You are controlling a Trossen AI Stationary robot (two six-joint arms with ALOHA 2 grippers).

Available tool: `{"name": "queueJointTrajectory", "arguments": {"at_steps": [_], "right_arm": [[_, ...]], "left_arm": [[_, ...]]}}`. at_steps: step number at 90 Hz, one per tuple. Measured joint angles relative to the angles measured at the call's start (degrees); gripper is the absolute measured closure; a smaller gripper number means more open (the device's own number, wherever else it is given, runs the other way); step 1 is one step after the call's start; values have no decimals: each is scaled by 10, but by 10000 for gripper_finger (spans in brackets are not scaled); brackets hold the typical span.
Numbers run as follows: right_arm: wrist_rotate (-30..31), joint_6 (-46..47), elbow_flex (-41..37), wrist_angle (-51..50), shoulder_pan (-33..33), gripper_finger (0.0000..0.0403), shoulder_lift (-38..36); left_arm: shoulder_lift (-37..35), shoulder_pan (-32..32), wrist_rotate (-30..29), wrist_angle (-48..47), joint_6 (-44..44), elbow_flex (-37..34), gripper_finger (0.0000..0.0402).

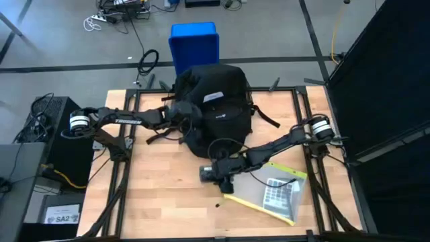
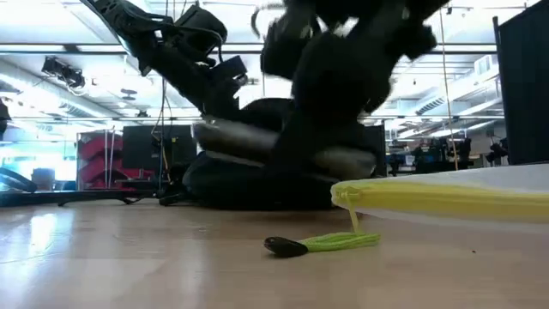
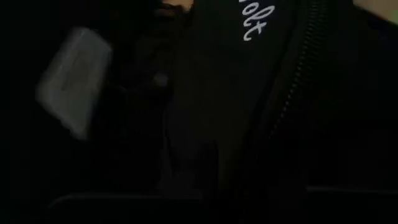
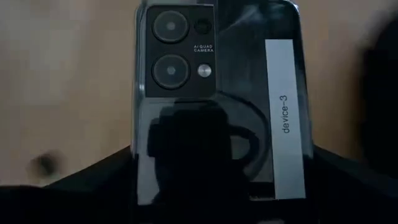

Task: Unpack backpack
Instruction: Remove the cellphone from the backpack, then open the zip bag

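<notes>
1. Backpack [image 1: 213,107] unpacking looks partly done: a clear pouch [image 1: 272,191] with a yellow zip edge lies near the table's [image 1: 161,195] front right corner, holding what looks like a calculator.
2. Just left of the pouch, the right gripper [image 1: 216,176] grips a dark phone [image 4: 214,93] labelled "device-3", low over the wood just in front of the backpack.
3. To do this well, I'd lower the phone flat onto bare wood, clear of the pouch and its loose green pull tab [image 2: 322,244], then release.
4. At the back edge sits the backpack; the left gripper [image 1: 183,111] is against its left side, fingers hidden, so I cannot tell its state.
5. Contents inside the backpack aren't visible.
</notes>
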Motion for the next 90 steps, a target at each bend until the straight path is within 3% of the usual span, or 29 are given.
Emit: {"name": "queueJointTrajectory", "arguments": {"at_steps": [14,42,64,90], "right_arm": [[-23,25,1,-13,-15,12,11],[-29,26,2,-13,8,60,-27],[93,-22,2,-18,36,100,-71],[214,-60,2,-18,56,140,-87]], "left_arm": [[0,-3,1,0,18,0,364],[-23,-3,-9,4,34,0,313],[-80,-3,-15,-40,35,0,310],[-146,-12,-24,-159,15,0,304]]}}
